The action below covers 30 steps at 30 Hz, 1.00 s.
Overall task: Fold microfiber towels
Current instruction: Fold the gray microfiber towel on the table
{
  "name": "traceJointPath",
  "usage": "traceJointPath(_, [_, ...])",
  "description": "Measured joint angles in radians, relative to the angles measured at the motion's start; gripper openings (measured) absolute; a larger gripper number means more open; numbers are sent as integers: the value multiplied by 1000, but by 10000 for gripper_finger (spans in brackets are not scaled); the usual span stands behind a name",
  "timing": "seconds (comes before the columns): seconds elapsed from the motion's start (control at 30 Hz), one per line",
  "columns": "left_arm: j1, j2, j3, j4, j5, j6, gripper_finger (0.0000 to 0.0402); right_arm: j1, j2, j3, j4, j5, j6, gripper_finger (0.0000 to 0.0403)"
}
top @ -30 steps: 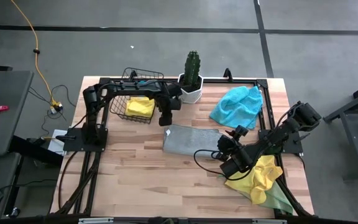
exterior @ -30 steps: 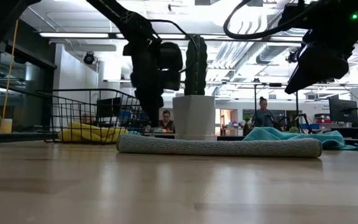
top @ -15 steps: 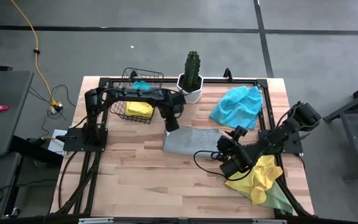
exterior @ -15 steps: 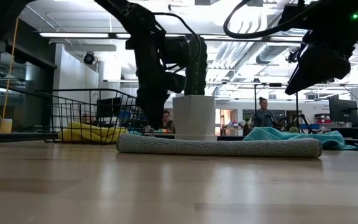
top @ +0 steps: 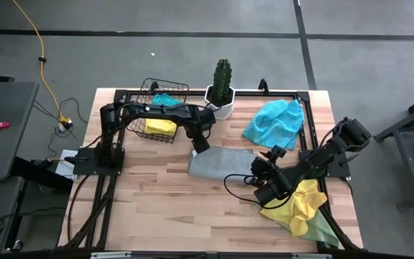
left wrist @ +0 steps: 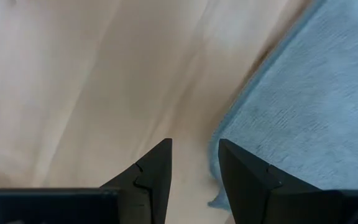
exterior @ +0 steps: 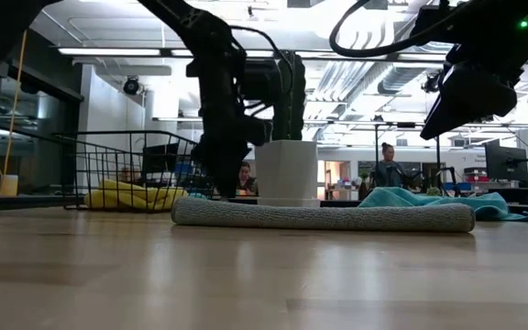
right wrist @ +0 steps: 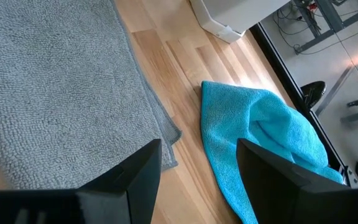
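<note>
A folded grey towel [top: 221,164] lies flat on the table's middle, seen as a low roll in the low view [exterior: 324,215]. My left gripper [top: 200,144] points straight down just over its far left corner [left wrist: 229,134], open, one finger above bare wood and one above the towel's edge. My right gripper [right wrist: 197,149] stands open in the air past the grey towel's right end [right wrist: 160,137], slanting down toward the far edge. A crumpled turquoise towel [top: 273,121] lies at the far right. Yellow [top: 304,203] and pale green [top: 323,232] towels lie bunched under the right arm.
A wire basket [top: 160,108] at the far left holds a folded yellow towel [top: 162,126] and a turquoise one [top: 165,99]. A cactus in a white pot [top: 223,90] stands at the far edge, close behind the left gripper. Bare wood stretches along the near left.
My left gripper has sunk a little over the grey towel's far left corner. Its wrist has rolled about its own line on the way. The towel has kept its place.
</note>
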Motion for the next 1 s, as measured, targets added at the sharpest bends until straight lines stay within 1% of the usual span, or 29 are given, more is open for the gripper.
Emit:
traceJointPath(0.2, [-9,37,-1,-12,-1,-6,122,0,0,0,1,0,-8,199])
traceJointPath(0.5, [-15,31,0,-35,0,-6,119,0,0,0,1,0,-9,199])
traceJointPath(0.57, [-16,31,0,-48,0,10,109,0,0,0,0,0,-9,199])
traceJointPath(0.63, [-20,31,0,-48,-1,19,91,0,0,0,1,0,-8,199])
traceJointPath(0.83, [-34,31,0,-37,0,37,11,0,0,0,0,0,-9,199])
traceJointPath(0.9, [-35,31,0,-33,0,42,7,0,0,0,1,0,-9,199])
traceJointPath(1.0, [-36,31,0,-33,0,55,22,0,0,0,2,0,-9,199])
